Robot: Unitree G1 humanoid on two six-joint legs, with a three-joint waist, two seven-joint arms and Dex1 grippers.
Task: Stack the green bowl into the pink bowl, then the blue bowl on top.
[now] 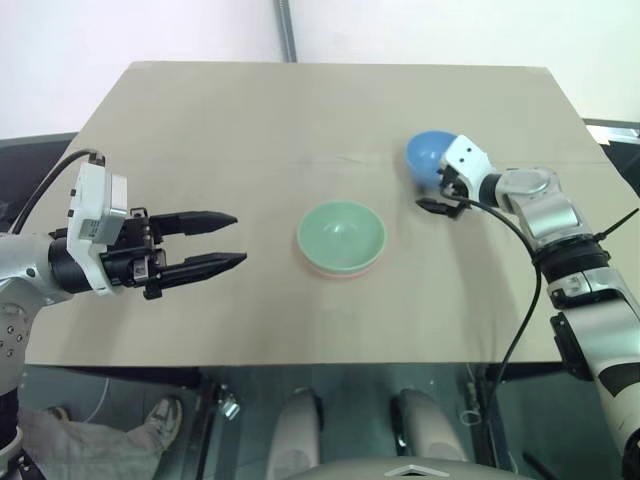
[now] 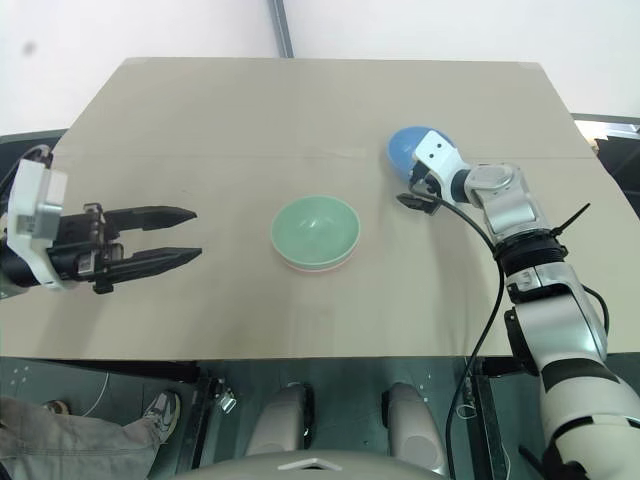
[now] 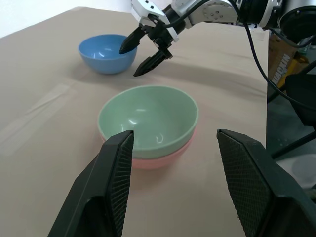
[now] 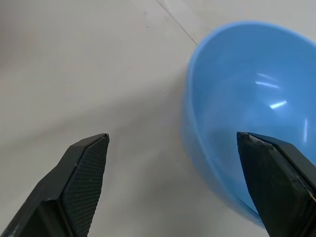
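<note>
The right gripper [image 1: 437, 196] hangs with its fingers spread wide and empty at the blue bowl [image 1: 425, 156], one finger over the bowl's near rim, the other outside it. The left gripper [image 1: 232, 240] is parted and holds nothing, at nine o'clock from the stack. The green bowl [image 1: 341, 234] sits nested in the pink bowl [image 3: 163, 158] mid-table [image 1: 250, 110]; the blue one stands at two o'clock from them.

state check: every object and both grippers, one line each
green bowl: upright, nested in the pink bowl, empty.
pink bowl: upright on the table, holding the green bowl.
blue bowl: upright, alone on the table, empty, not gripped.
left gripper: open, empty, apart from the stack.
right gripper: open, at the blue bowl's rim.
table: bare tan surface.
</note>
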